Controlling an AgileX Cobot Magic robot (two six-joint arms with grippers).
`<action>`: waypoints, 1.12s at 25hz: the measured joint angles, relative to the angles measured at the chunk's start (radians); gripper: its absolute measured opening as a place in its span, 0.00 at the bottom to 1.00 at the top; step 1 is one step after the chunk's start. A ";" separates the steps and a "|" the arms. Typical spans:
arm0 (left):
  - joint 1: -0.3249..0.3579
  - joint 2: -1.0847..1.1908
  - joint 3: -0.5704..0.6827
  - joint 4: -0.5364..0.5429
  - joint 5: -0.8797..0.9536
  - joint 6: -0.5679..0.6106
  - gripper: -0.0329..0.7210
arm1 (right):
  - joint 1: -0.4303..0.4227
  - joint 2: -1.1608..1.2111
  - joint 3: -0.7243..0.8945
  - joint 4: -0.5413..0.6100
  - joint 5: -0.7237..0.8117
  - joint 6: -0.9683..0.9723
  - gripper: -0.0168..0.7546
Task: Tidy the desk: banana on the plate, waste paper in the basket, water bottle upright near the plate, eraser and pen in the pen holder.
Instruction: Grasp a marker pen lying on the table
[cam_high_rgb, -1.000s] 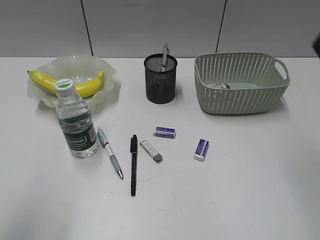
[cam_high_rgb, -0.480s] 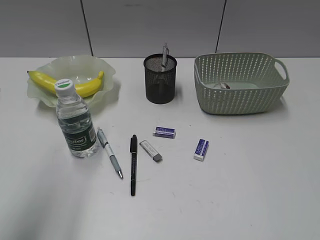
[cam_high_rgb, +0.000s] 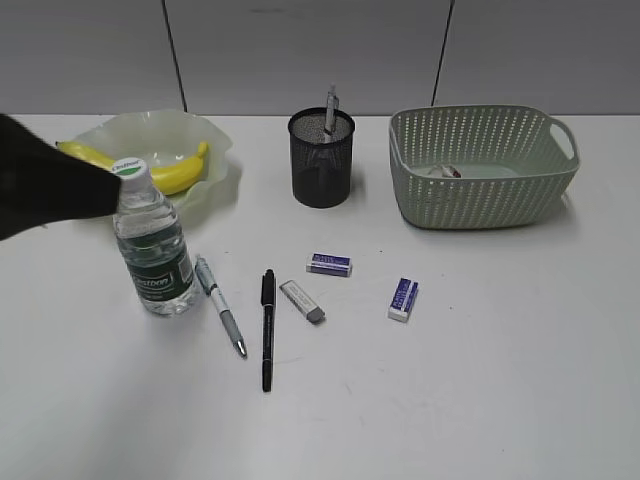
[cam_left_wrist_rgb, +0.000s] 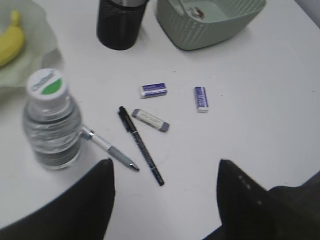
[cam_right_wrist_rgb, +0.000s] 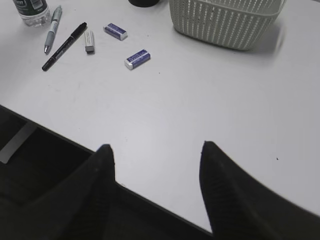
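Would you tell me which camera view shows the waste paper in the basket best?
The left wrist view: it looks down into the basket at the waste paper. The exterior view shows only a sliver above the rim; the right wrist view shows just the basket's wall.

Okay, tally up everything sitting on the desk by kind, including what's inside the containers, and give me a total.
Erasers: 3
Pens: 3, two loose, one in the pen holder
Pen holder: 1
Water bottle: 1
Banana: 1
Plate: 1
Basket: 1
Waste paper, in the basket: 1
Total: 12
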 joint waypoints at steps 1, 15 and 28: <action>-0.034 0.034 -0.014 -0.003 -0.017 0.000 0.68 | 0.000 0.000 0.002 0.000 -0.009 -0.001 0.59; -0.194 0.661 -0.339 0.076 0.023 -0.255 0.68 | 0.000 0.002 0.030 -0.008 -0.084 -0.004 0.59; -0.194 1.060 -0.661 0.262 0.347 -0.451 0.68 | 0.000 0.002 0.031 -0.008 -0.086 -0.005 0.59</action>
